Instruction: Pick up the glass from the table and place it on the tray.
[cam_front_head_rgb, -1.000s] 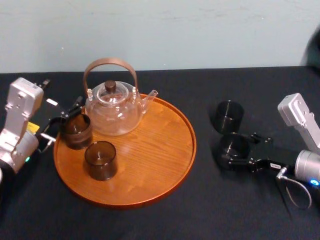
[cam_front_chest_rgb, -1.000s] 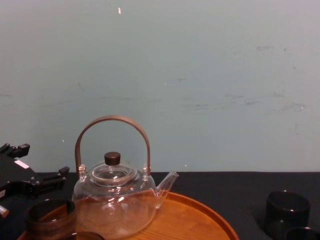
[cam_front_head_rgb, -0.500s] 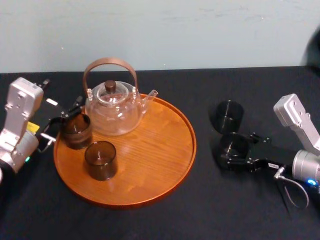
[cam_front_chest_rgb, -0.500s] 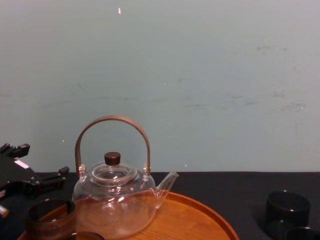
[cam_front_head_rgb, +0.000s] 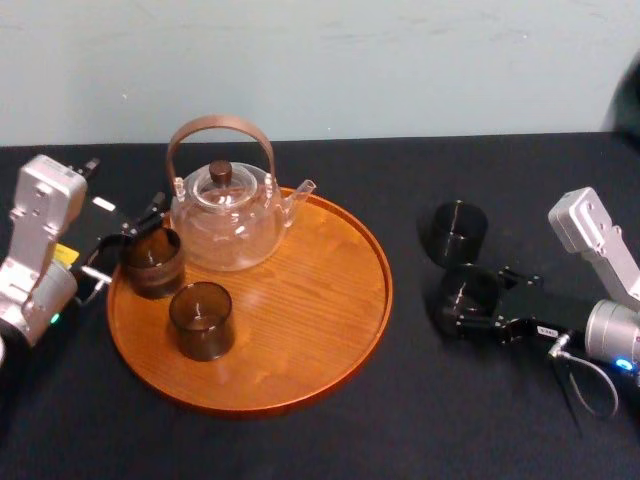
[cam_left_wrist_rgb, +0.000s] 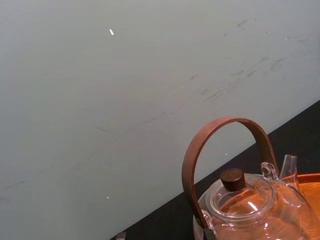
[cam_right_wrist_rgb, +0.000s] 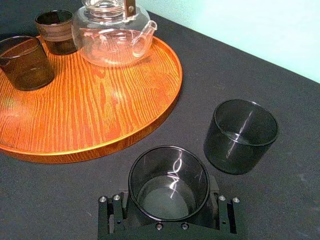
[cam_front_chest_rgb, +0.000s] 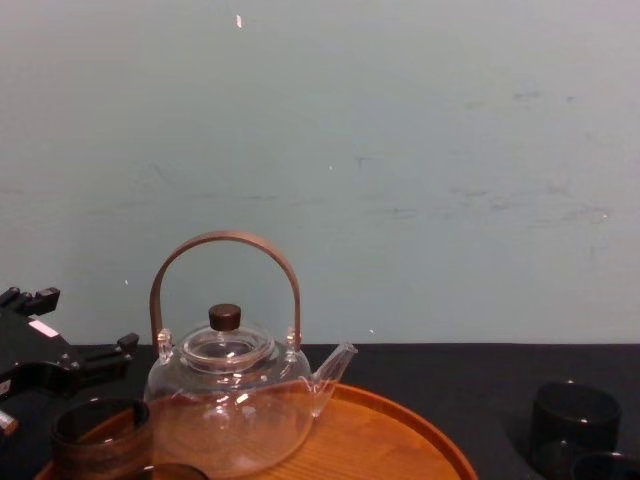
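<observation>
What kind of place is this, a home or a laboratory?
Likely a robot laboratory: the right pincer around a glass on a black-covered table, the left pincer by the tray, a bare pale wall.

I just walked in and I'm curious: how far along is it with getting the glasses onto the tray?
Done: a rear glass and a front glass stand on the tray with the teapot. In hand: the right gripper is around the near glass on the table. Left: carrying it over, then probably the far glass. The left gripper sits at the tray's left edge.
</observation>
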